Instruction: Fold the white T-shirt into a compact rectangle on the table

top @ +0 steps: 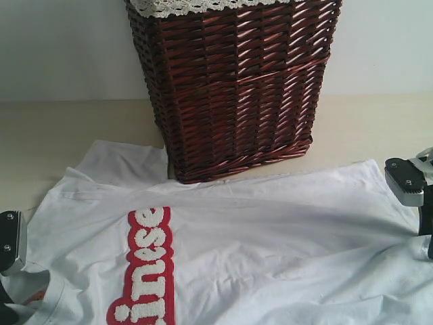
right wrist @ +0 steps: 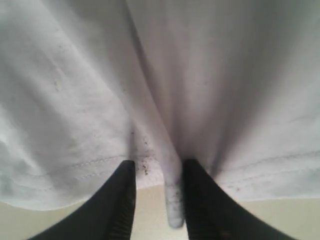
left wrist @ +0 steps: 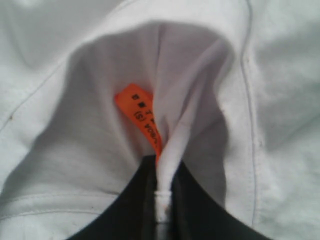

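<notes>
The left gripper (left wrist: 162, 207) has two matte black fingers (left wrist: 132, 210), broad at the base and narrowing to blunt tips. The right gripper (right wrist: 159, 200) has fingers (right wrist: 117, 205) of the same black, wedge-shaped, and faint ribbing shows on the inner edge of one. In the exterior view, the left housing (top: 9, 240) is a black block with two small round screws, edged by a pale grey plate. The right housing (top: 406, 181) is a rounded light grey block with a black top face bearing two screws.
</notes>
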{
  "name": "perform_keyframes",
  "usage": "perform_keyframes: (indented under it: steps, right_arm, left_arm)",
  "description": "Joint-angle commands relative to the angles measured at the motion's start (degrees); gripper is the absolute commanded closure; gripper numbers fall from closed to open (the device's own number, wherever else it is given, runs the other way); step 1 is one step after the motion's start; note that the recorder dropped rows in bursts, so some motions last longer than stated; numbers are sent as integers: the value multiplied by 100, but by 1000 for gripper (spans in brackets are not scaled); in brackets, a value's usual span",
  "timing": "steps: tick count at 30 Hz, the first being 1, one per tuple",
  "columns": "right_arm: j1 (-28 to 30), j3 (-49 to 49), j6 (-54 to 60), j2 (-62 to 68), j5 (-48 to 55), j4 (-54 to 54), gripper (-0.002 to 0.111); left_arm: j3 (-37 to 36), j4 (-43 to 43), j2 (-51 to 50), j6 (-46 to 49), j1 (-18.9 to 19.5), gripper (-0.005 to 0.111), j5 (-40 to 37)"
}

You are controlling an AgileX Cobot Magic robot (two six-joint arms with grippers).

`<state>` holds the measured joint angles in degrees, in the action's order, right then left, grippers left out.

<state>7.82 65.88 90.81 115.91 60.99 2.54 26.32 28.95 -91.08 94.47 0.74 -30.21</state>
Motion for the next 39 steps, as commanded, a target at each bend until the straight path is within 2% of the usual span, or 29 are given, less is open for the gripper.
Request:
perform_keyframes:
  steps: [1, 3, 13, 20, 25, 28, 33, 36, 39]
  right_arm:
    - [46, -75, 50, 95, -179, -100, 96]
    - [46, -75, 50, 95, -179, -100, 108]
    - [46, -75, -404, 16, -179, 111, 108]
    - [46, -75, -404, -754, -257, 211, 108]
    - [46, -75, -483, -1530, -261, 195, 108]
    - [46, -75, -582, -2007, -199, 186, 108]
    - [46, -75, -615, -2796, -185, 186, 108]
    - [46, -75, -605, -3211, -135, 173, 108]
    - [46, -75, -605, -3593, -103, 210, 108]
  left_arm:
    - [-82, -171, -65, -41, -11, 107, -92]
    - [-82, -171, -65, -41, -11, 107, -92]
    - [-68, -158, 27, -230, -11, 107, -68]
    - [601, -339, 1026, -1005, -11, 107, -44]
    - [1217, -1347, 1406, -2656, 0, 107, -130]
    - [1346, -2179, 1523, -2829, 0, 107, -260]
    - [1717, -3459, 1959, -3154, 0, 107, -1029]
    - [2113, -3861, 2196, -3515, 0, 107, -1257]
    - [2527, -4021, 2454, -3468, 0, 107, -1282]
